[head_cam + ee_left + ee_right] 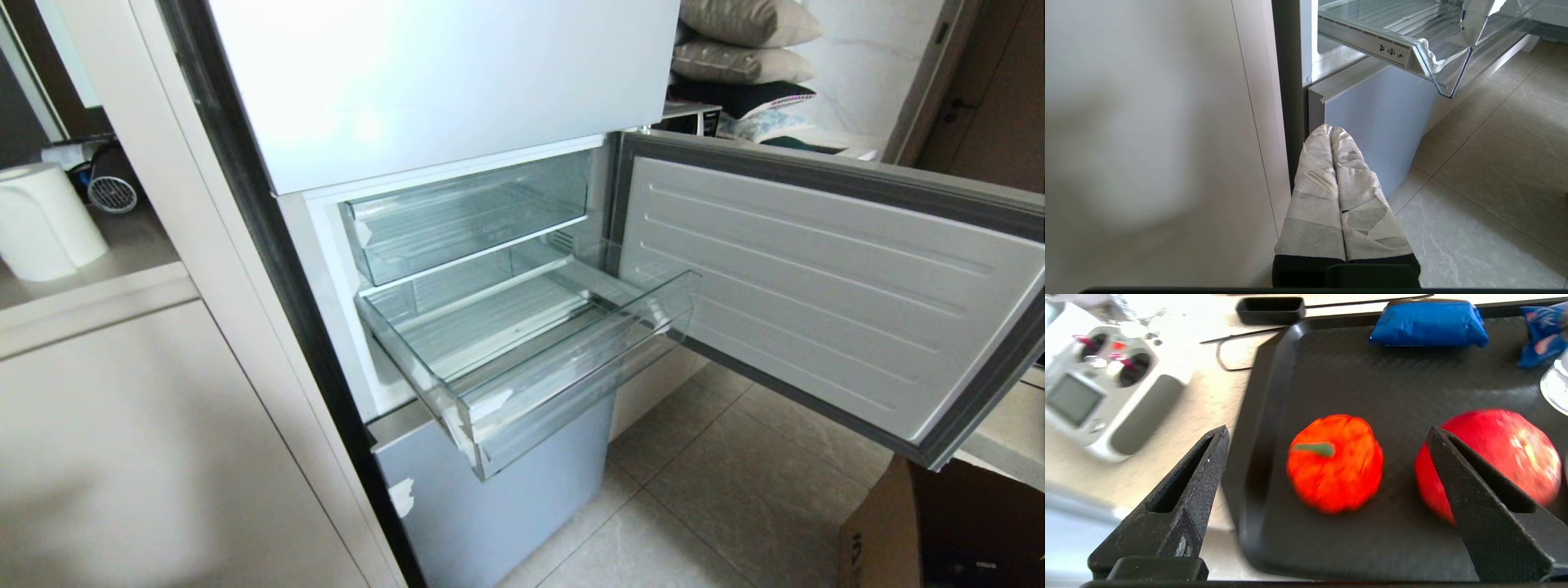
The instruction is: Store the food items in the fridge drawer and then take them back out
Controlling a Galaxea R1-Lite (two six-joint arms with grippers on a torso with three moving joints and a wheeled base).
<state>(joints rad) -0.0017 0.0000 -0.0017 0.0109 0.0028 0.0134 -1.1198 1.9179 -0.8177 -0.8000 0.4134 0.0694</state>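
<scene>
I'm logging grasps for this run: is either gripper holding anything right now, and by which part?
Nothing is held. The right gripper hangs open over the tomato on the black tray; the left gripper is shut and empty.

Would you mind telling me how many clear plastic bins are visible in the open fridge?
2: the shallower upper tray pushed in, and the deeper fridge drawer below it, pulled out. Both look empty; more may sit behind the closed panels.

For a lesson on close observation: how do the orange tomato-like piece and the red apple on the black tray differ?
The tomato-like piece is orange and ribbed with a green stem; the apple is red, smooth and glossy. The tomato-like piece looks smaller. It lies fully visible between the open fingers of the right gripper; one finger partly hides the apple. Both are round and rest on the tray.
</scene>
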